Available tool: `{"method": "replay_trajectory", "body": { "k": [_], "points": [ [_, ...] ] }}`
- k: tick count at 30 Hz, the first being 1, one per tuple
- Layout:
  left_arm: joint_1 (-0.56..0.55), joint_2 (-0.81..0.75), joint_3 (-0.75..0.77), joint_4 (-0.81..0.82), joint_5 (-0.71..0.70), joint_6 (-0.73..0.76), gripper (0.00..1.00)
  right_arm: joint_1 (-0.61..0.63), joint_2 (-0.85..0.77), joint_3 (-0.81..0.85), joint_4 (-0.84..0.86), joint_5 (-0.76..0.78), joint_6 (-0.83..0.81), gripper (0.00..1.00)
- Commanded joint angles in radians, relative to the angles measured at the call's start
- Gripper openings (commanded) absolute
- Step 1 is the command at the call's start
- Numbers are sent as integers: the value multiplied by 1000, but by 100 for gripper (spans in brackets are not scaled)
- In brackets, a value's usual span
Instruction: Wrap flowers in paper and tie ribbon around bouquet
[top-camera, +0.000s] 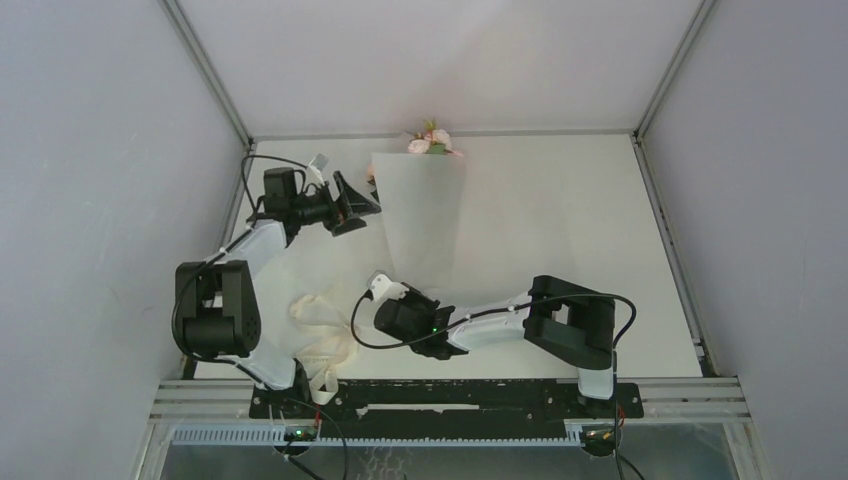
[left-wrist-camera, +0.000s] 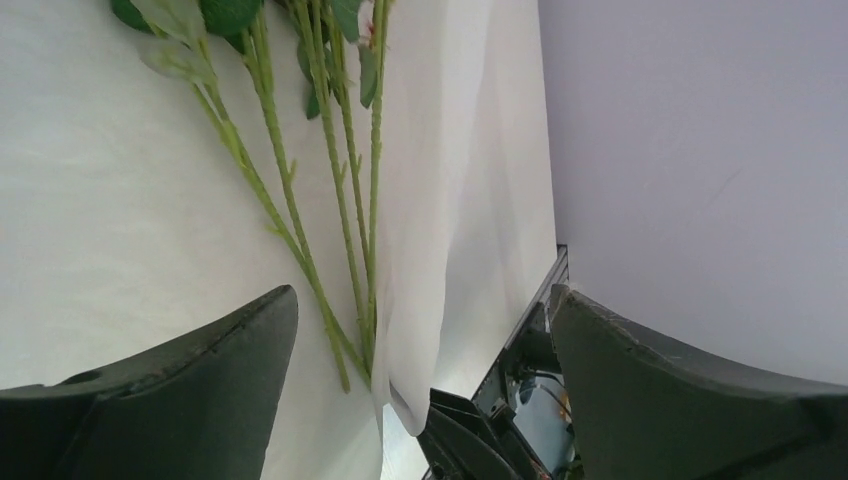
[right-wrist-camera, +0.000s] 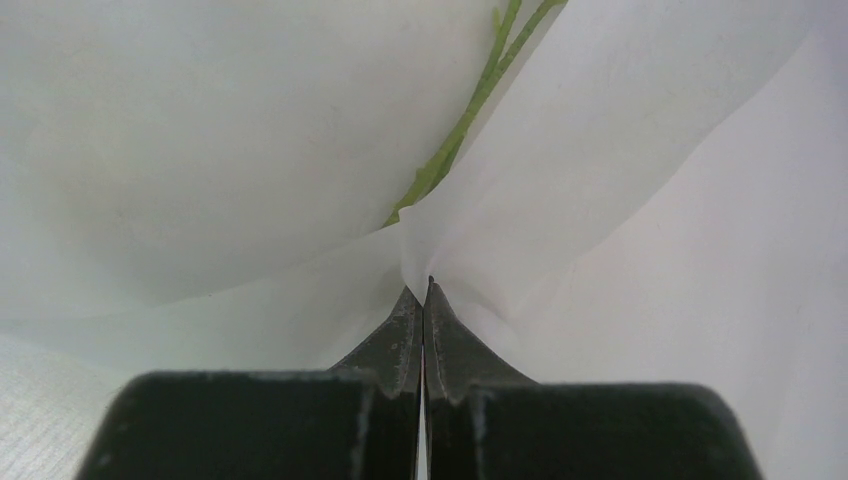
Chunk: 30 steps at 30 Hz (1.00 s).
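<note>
The off-white paper (top-camera: 420, 215) lies folded over the flowers, whose pink blooms (top-camera: 432, 142) stick out at its far end. In the left wrist view the green stems (left-wrist-camera: 290, 200) lie on the sheet beside a raised fold of paper (left-wrist-camera: 440, 200). My left gripper (top-camera: 365, 205) stands open at the paper's left edge, its fingers (left-wrist-camera: 180, 400) wide apart and holding nothing. My right gripper (top-camera: 412, 298) is shut on the paper's near end (right-wrist-camera: 425, 290), with a stem (right-wrist-camera: 460, 140) just beyond it. The cream ribbon (top-camera: 320, 325) lies heaped near the left arm's base.
Grey walls close in the table on three sides, with metal frame posts at the back corners. A black rail (top-camera: 450, 400) carrying both arm bases runs along the near edge. The right arm's dark gripper (left-wrist-camera: 470, 440) shows low in the left wrist view.
</note>
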<state>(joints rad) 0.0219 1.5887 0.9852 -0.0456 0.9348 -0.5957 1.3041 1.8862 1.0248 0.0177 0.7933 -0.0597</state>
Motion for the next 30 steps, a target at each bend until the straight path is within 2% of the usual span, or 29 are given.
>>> {"method": "replay_trajectory", "body": {
  "k": [1,6,9,11,12,14,15,16,18,19,21,23,26,30],
  "points": [
    [-58,-13,-60,69,-19,-14,100,12,7,46,29,-9,-19,0],
    [-149,43,-24,-6,-49,47,98,13,5,47,24,-13,-19,0],
    [-206,66,17,-12,-62,67,87,13,3,47,21,-13,-24,0],
    [-211,82,37,-13,-66,67,66,14,-1,47,17,-8,-31,0],
    [-209,89,45,-19,-58,69,53,15,-5,48,14,-8,-34,0],
    [-204,97,55,-49,-51,92,19,19,-12,47,4,-12,-42,0],
    [-202,98,56,-65,-55,110,7,22,-15,47,0,-20,-47,0],
    [-198,100,59,-84,-62,130,1,24,-19,47,-4,-29,-54,0],
    [-189,117,82,-178,-114,189,0,30,-40,57,-55,-96,-67,3],
    [-180,136,102,-228,-143,224,0,31,-55,74,-111,-137,-60,10],
    [-155,181,125,-292,-201,271,0,33,-107,110,-228,-238,-42,31],
    [-137,224,125,-311,-228,298,0,35,-179,115,-312,-328,-27,43],
    [-135,270,111,-309,-242,325,0,28,-294,115,-408,-486,-10,52],
    [-132,305,117,-308,-267,348,0,-41,-407,96,-421,-758,38,54]
  ]
}}
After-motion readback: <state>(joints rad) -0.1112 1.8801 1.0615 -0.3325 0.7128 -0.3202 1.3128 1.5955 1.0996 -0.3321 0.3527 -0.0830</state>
